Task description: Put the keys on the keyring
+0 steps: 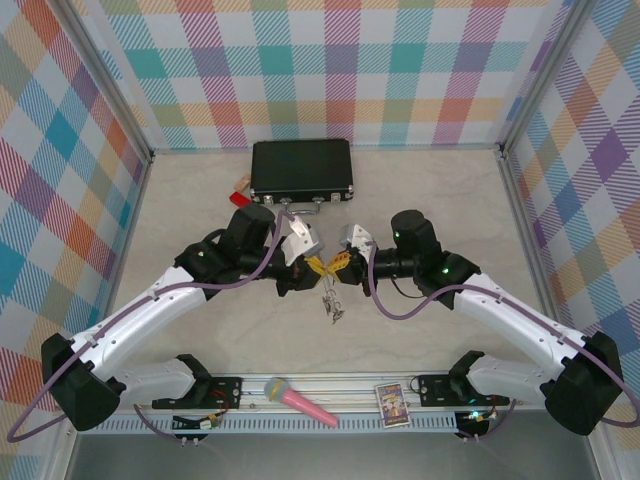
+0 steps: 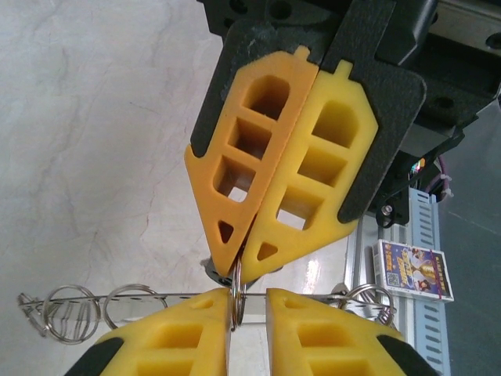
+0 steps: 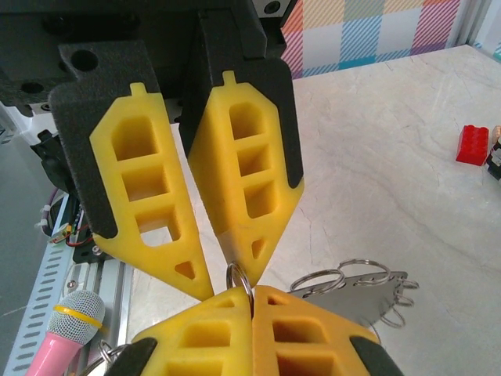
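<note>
Meeting tip to tip above the middle of the table [image 1: 200,340], both grippers are at the keyring [image 1: 330,300], which only the right one holds and which dangles below them. From the left, the left gripper [image 1: 303,266] has its yellow fingers [image 2: 176,341] nearly together, on either side of a small loop [image 2: 237,294] on the hoop's rim, with more loops strung out to either side along the wire. Opposite it, the right gripper [image 1: 335,266] has its jaws pressed together on a loop [image 3: 239,278] at their tips, the hoop's remaining loops fanning out just beside them.

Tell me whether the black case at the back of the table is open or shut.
Shut. In the top view the black case lies flat, lid down flush on its base, with nothing of its inside showing.
</note>
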`<state>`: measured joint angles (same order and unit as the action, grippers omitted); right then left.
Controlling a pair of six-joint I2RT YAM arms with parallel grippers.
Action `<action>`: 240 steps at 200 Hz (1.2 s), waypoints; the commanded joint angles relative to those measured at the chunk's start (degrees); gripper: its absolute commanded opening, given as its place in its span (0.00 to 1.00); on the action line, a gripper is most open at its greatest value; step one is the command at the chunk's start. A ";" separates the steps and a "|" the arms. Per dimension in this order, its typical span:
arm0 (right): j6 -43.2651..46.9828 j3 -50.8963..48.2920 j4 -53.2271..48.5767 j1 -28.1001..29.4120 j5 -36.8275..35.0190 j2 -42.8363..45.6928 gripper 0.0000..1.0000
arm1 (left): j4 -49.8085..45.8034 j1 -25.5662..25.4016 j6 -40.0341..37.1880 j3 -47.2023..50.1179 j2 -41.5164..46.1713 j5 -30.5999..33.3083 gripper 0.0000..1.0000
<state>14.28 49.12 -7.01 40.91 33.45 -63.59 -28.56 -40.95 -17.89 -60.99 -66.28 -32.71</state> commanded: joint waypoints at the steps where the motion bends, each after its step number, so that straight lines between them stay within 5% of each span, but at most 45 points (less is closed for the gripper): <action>1: 1.01 1.88 1.53 0.40 1.70 0.44 0.00 | -1.05 0.52 -1.18 -0.33 -0.22 -0.38 0.18; 92: 1.19 2.14 1.09 0.69 3.53 0.04 0.00 | 1.54 0.57 -0.17 -0.22 -0.51 -1.30 0.15; 117: 1.19 2.17 1.20 0.77 3.62 0.22 0.00 | 1.67 0.52 -0.26 0.00 -0.65 -1.65 0.00; 148: 0.64 1.56 1.79 0.81 2.17 0.82 0.00 | 2.49 0.52 0.02 0.17 -0.34 -1.99 0.00; 182: -2.15 -2.02 6.37 0.77 -5.29 4.75 0.26 | 6.46 0.56 1.80 2.11 1.52 -1.64 0.00; 240: -4.35 -9.78 14.43 0.67 -18.26 13.74 0.35 | 21.78 0.52 7.62 7.10 5.69 -0.31 0.00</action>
<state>11.18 42.09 1.58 41.34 22.09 -52.31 -18.04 -40.77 -14.02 -55.59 -63.42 -33.15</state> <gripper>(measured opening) 0.336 0.050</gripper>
